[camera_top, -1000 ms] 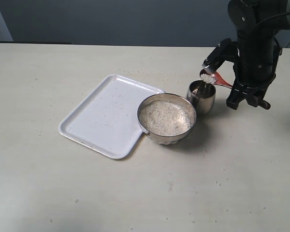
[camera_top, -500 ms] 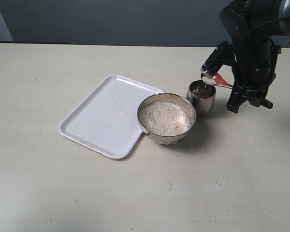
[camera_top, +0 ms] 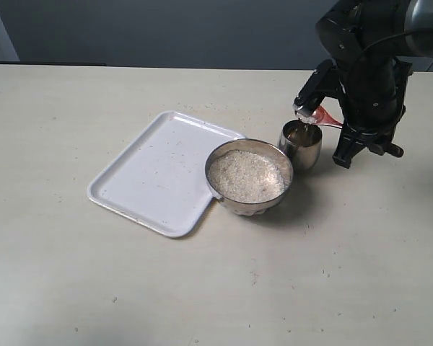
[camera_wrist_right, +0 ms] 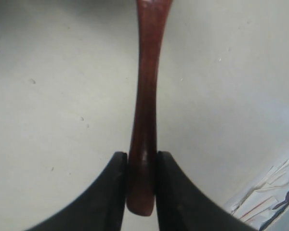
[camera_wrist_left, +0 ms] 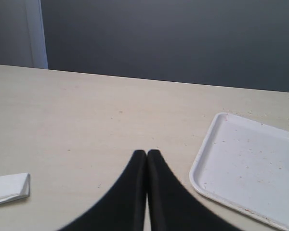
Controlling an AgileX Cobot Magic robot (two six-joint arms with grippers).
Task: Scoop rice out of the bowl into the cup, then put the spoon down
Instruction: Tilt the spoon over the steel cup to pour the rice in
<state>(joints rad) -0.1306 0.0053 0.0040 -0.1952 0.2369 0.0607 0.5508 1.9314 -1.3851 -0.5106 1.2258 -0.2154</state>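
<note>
Right fingers (camera_wrist_right: 121, 163) are still clamped on the spoon (camera_wrist_right: 147, 96) handle, near its end. Compared with 1 second back, the hand has turned a bit and the white heap on the spoon is mostly gone. The spoon's tip sits out ahead of the fingers, over the cup (camera_top: 301, 148). Just past the cup is the bowl (camera_top: 249, 205) of rice (camera_top: 245, 175), then a tray (camera_top: 155, 173). Left fingers (camera_wrist_left: 140, 161) are pressed together, holding nothing.
</note>
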